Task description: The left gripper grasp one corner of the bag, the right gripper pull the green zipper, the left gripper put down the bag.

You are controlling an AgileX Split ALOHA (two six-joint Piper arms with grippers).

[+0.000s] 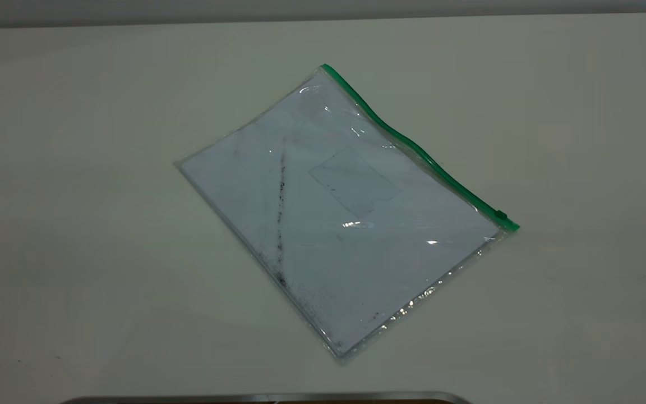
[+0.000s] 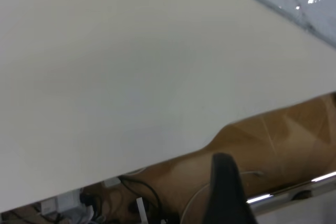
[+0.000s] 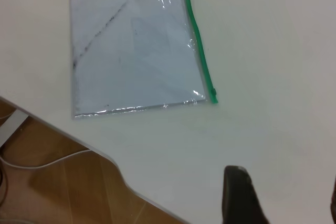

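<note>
The left pincer [image 2: 227, 192] shows only as 1 dark jaw tip in its own wrist view, hanging off the worktop's [image 2: 131, 77] edge, but it stands wide. The right pincer [image 3: 286, 195] shows 2 dark jaw tips with a gap between them, so it stands partly open and holds nothing; it hovers above bare worktop, well apart from the bag. Neither arm appears in the exterior view.

The bag [image 1: 334, 224] lies flat and skewed in the middle of the worktop, the white sheet inside. The green zipper [image 1: 413, 147] runs along 1 long edge, its slider tab [image 1: 501, 214] near 1 end.

By my reading nothing is done yet: all 3 steps, corner grasp, zipper pull and set-down, remain.
</note>
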